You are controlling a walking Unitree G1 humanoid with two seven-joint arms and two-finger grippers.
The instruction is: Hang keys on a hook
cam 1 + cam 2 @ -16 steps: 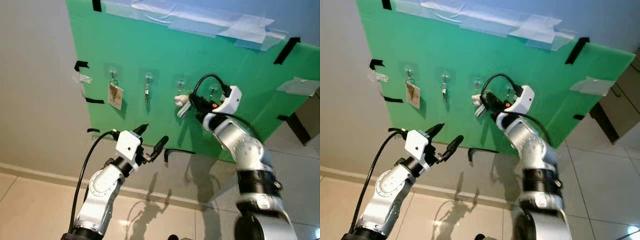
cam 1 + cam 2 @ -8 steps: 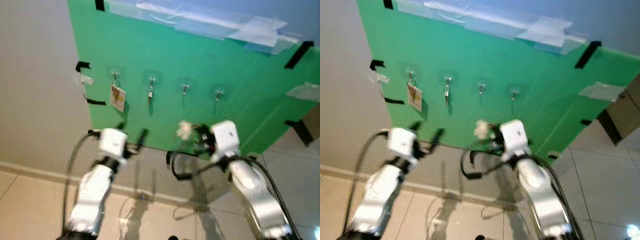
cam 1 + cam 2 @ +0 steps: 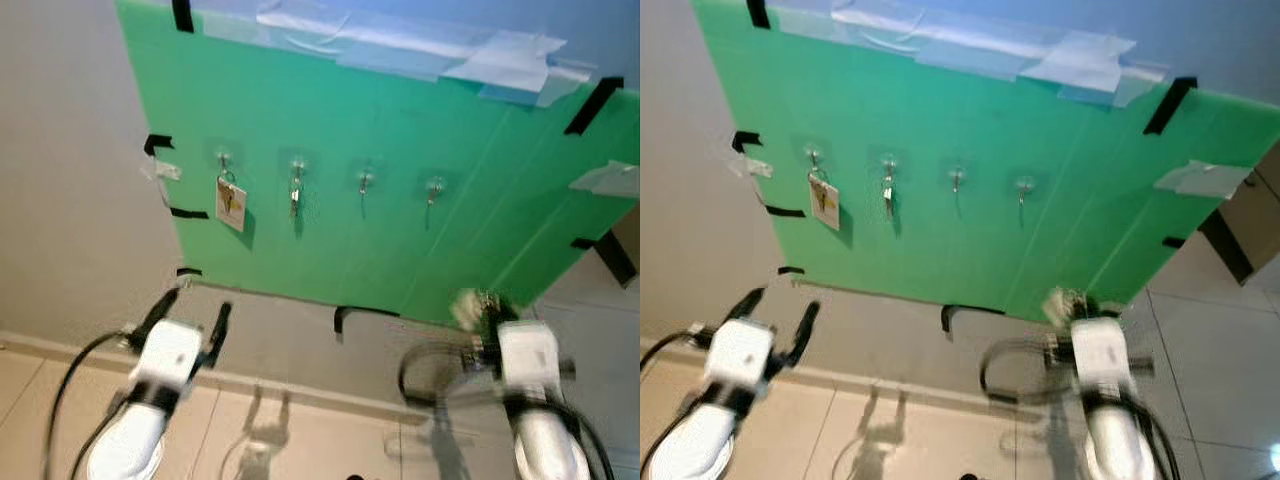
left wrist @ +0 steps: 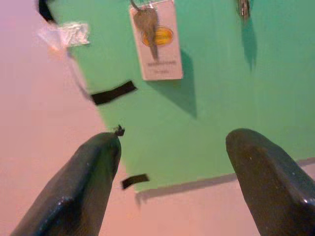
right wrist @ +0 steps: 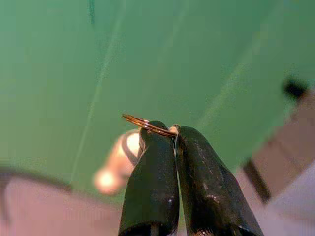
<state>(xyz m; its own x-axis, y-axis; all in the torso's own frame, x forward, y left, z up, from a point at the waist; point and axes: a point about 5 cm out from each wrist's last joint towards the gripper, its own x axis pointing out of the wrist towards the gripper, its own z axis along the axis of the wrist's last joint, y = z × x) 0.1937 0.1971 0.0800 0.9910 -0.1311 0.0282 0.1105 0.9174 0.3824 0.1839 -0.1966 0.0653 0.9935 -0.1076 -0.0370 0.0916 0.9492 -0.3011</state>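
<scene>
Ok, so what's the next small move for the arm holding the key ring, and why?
Probably raise the right gripper back up toward a bare hook: it is shut on the key ring but sits low, below the green board.

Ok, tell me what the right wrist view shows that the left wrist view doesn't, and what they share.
Right wrist view alone: the right gripper, jaws shut on a gold key ring, with a pale charm blurred behind it. Left wrist view alone: the left gripper, jaws open, aimed at a white key tag hanging with its key, plus black tape. Both: the green board.
</scene>
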